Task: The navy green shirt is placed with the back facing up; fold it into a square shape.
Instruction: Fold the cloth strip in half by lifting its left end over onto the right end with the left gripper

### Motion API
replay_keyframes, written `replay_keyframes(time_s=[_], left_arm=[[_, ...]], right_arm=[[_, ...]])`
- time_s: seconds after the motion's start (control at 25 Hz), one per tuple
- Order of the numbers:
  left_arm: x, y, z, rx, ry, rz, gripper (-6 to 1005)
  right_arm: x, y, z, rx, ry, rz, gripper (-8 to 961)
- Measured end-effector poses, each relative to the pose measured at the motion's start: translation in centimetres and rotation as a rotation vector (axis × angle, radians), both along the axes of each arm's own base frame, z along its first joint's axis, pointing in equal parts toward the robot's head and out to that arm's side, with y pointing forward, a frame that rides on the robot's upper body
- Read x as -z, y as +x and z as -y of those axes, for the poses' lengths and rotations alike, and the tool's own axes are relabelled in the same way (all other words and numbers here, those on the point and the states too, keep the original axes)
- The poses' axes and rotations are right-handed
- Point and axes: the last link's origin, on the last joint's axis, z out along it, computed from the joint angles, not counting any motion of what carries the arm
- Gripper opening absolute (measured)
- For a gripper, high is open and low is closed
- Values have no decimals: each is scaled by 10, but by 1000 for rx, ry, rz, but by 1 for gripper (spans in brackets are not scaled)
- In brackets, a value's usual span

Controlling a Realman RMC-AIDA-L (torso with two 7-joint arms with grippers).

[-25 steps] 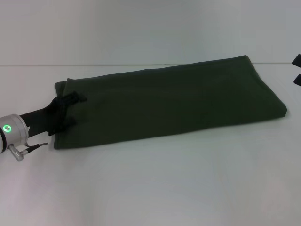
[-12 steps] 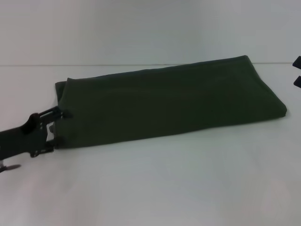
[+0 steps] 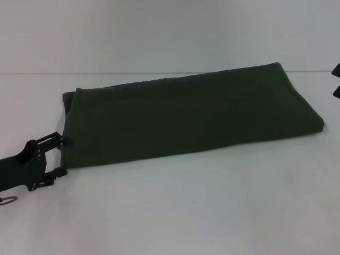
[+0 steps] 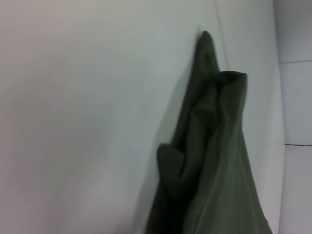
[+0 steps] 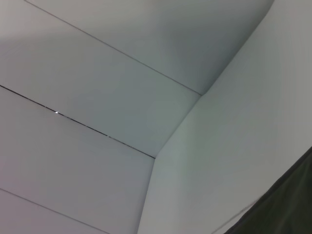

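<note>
The navy green shirt [image 3: 191, 114] lies folded into a long, slanted strip across the white table [image 3: 175, 207], with its right end farther back. My left gripper [image 3: 59, 155] sits at the strip's left short edge, near its front corner. It is open and level with the table, and no cloth lies between its fingers. The left wrist view shows the shirt's [image 4: 209, 161] layered, bunched end close up. My right gripper [image 3: 336, 79] shows only as two separate black tips at the right border, apart from the shirt. A dark corner of the shirt [image 5: 292, 204] appears in the right wrist view.
The white table meets a pale wall [image 3: 159, 32] behind the shirt. Wall panels and a corner [image 5: 161, 146] fill most of the right wrist view.
My left gripper has pulled back to the left and toward the front, from over the shirt's left end to just off its edge. The shirt and right gripper stayed put.
</note>
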Motion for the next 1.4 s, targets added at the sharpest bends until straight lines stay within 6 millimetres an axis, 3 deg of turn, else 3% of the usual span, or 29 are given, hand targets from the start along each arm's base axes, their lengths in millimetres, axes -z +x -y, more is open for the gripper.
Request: replay_keyframes(time_s=[0.24,0.92,1.24,1.4], left_arm=[[2,-4,4,-25,-11,11,907],[17,-3,-12,-78,-12,-3,908],[23,10,-32,-49,22,-30,908],[16,25,-39,48,96,7,908]], right_arm=[[0,1,-1,5,0,-3,867],[0,5,-2,29,6,6,867],[0,6,-2,38,7,4,866],[0,6,-3,35,9,3,866]])
